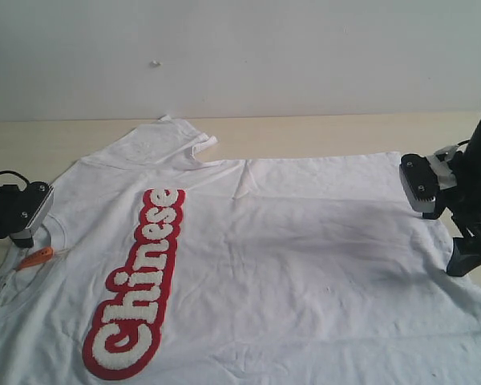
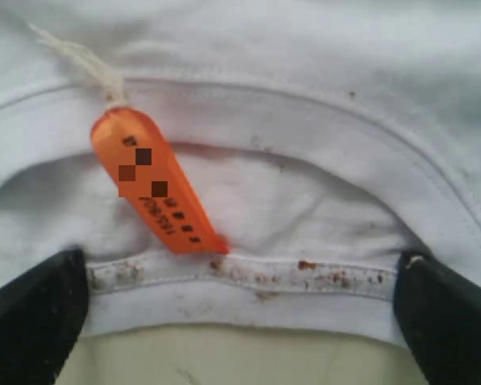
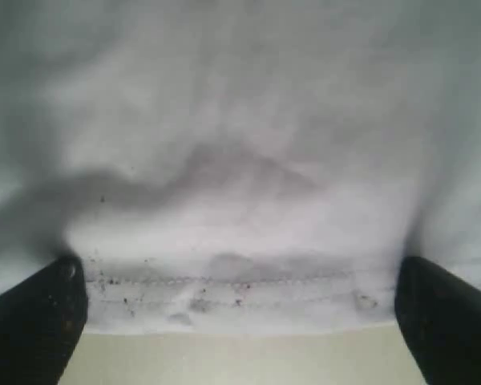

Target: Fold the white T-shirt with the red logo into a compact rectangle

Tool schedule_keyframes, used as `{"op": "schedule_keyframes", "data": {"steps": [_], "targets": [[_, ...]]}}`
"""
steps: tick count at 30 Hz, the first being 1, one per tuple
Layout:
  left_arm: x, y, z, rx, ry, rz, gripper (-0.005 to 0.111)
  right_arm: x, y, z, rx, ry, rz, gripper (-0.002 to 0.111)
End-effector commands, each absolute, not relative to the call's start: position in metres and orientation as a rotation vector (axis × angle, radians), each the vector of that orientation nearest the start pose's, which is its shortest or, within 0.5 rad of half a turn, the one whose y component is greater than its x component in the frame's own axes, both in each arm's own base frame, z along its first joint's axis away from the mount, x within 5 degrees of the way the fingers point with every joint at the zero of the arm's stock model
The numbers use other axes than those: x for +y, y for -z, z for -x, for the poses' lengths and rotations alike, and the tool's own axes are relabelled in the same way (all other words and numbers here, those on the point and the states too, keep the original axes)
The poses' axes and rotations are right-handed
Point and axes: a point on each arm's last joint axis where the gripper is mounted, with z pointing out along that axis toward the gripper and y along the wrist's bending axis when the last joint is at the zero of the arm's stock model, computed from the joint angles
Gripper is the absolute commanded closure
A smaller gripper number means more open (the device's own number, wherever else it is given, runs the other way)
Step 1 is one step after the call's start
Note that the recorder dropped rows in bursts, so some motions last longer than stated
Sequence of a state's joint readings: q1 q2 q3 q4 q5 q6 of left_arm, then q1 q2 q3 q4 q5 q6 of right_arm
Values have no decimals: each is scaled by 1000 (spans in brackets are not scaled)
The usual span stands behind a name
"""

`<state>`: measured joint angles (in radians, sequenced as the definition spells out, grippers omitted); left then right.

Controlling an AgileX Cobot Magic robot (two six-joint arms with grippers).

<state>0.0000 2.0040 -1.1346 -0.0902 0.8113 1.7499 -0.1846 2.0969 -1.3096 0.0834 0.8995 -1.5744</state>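
White T-shirt (image 1: 305,241) lies flat on counter (image 1: 345,132): light, limp, likely to sag. Left tool (image 2: 240,321) stands apart at its collar (image 2: 248,277); right tool (image 3: 240,313) stands apart at its hem (image 3: 224,289). Pinch those stitched edges.

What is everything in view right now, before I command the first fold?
white T-shirt: 1, white, spread flat over the table
red logo: 1, white "Chinese" letters outlined red, across the chest
neck tag: 1, orange, on a string at the collar
table: 1, pale beige, under the shirt
wall: 1, white, behind the table
left gripper: 1, black, open at the collar edge
right gripper: 1, black, open at the hem
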Motion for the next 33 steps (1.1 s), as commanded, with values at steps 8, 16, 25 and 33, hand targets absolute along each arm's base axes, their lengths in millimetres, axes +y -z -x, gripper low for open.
{"op": "schedule_keyframes", "data": {"steps": [8, 16, 25, 33], "targets": [[-4, -97, -342, -2082, -129, 2349, 3, -69, -127, -379, 2510, -69, 1900, 3], [-4, -97, -342, -2082, -129, 2349, 3, -62, -153, -383, 2455, -131, 1842, 3], [-4, -97, -342, -2082, -129, 2349, 3, -60, -131, -374, 2559, -348, 1863, 3], [-4, -97, -342, -2080, -129, 2352, 3, -63, -111, -382, 2555, -276, 1861, 3]]}}
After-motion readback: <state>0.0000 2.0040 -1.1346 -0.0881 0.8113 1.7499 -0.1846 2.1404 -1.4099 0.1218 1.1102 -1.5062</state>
